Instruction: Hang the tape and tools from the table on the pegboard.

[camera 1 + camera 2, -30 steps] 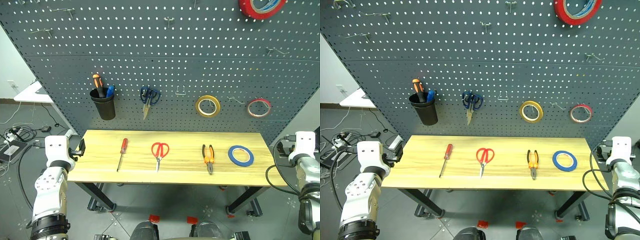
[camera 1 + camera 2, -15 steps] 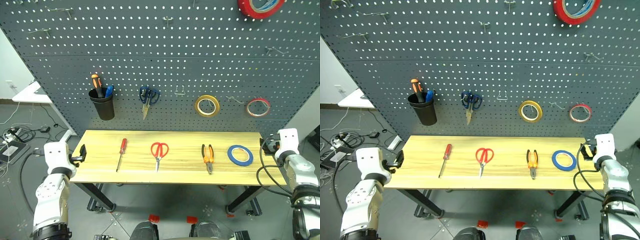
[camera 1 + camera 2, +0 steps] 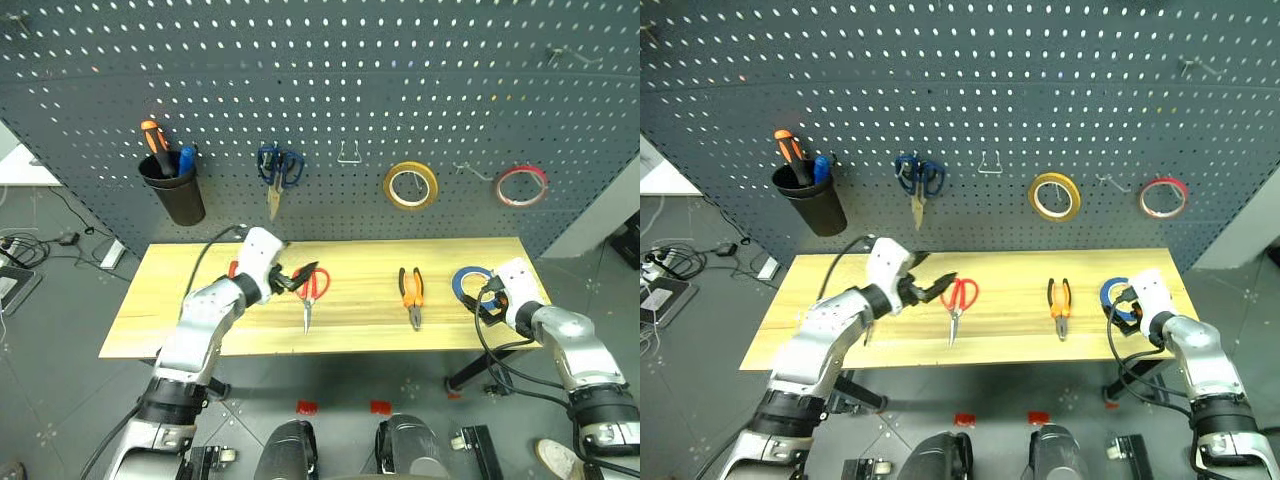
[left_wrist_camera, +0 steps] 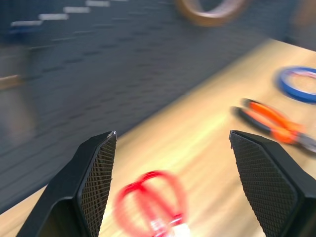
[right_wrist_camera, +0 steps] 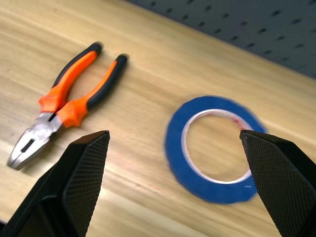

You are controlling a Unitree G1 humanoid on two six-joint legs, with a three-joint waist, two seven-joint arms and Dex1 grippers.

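On the light wood table (image 3: 360, 262) lie red-handled scissors (image 3: 312, 290), orange-and-black pliers (image 3: 410, 295) and the blue tape (image 5: 175, 153). My left gripper (image 3: 300, 277) hovers open just left of the scissors' handles (image 4: 150, 197), nothing between its fingers. The left arm covers most of the red screwdriver (image 3: 232, 268). Over the table's right end my right gripper (image 5: 174, 132) stands open above the blue ring, with the pliers (image 5: 69, 106) beside it. The dark grey pegboard (image 3: 400, 90) rises behind the table.
On the pegboard hang a black cup (image 3: 175, 195) with an orange-and-black screwdriver, blue-handled scissors (image 3: 275, 168), a yellow-tan roll (image 3: 410, 185) and a red-rimmed roll (image 3: 522, 185). Bare hooks (image 3: 348, 155) sit between them. Cables lie on the floor at the left.
The head view has tilted down. My left arm swung in from the table's left end to the scissors. My right arm moved left to the blue tape. Both grippers stayed open.
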